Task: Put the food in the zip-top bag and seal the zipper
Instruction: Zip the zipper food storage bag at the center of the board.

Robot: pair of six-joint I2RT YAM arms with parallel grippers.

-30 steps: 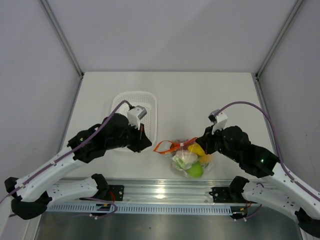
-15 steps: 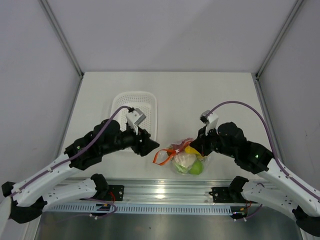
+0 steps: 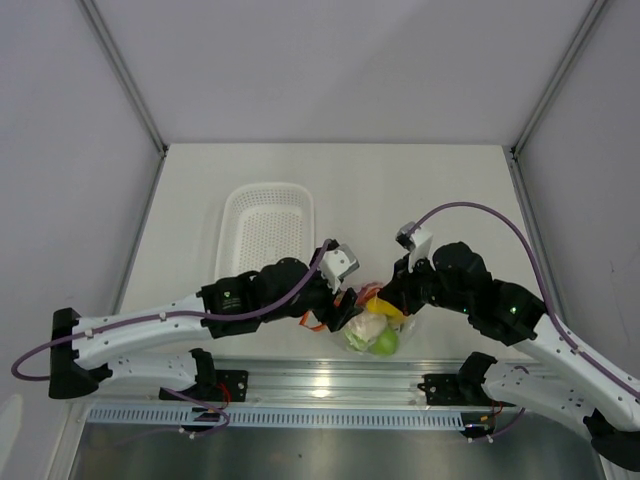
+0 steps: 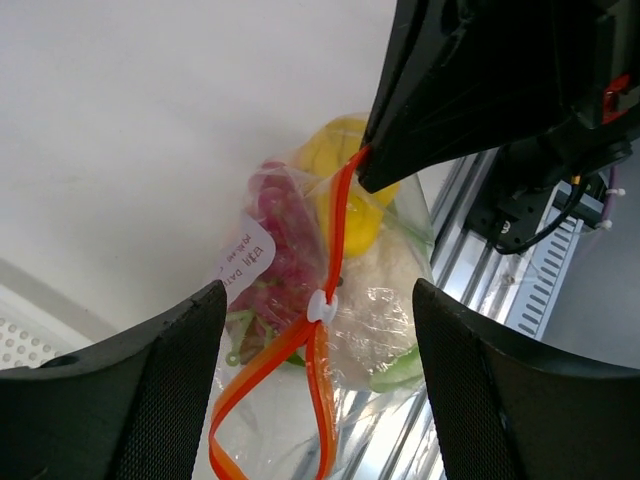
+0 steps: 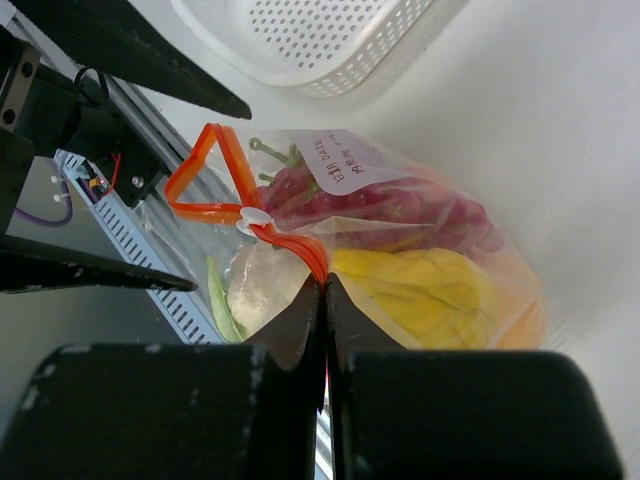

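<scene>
Pinches the thin orange-red zipper strip (image 4: 343,215) in the right claw (image 5: 325,290), fingers pressed together on it. Holds the left claw (image 4: 318,290) spread wide around the strip's white slider (image 4: 320,308). Hangs the clear crinkly zip-top bag (image 3: 372,330) above the white worktop (image 3: 420,190) near its front edge, holding purple-red grapes (image 5: 400,210), yellow fruit (image 5: 420,290), white cauliflower (image 5: 258,285) and green apple (image 3: 386,343).

White perforated plastic basket (image 3: 268,225), rectangular with rounded corners, lies flat on white table (image 3: 420,185), left of middle. Silver metal rail (image 3: 330,380) runs along near table edge. White slotted strip (image 3: 330,417) just beside rail. Grey walls (image 3: 330,70) around.
</scene>
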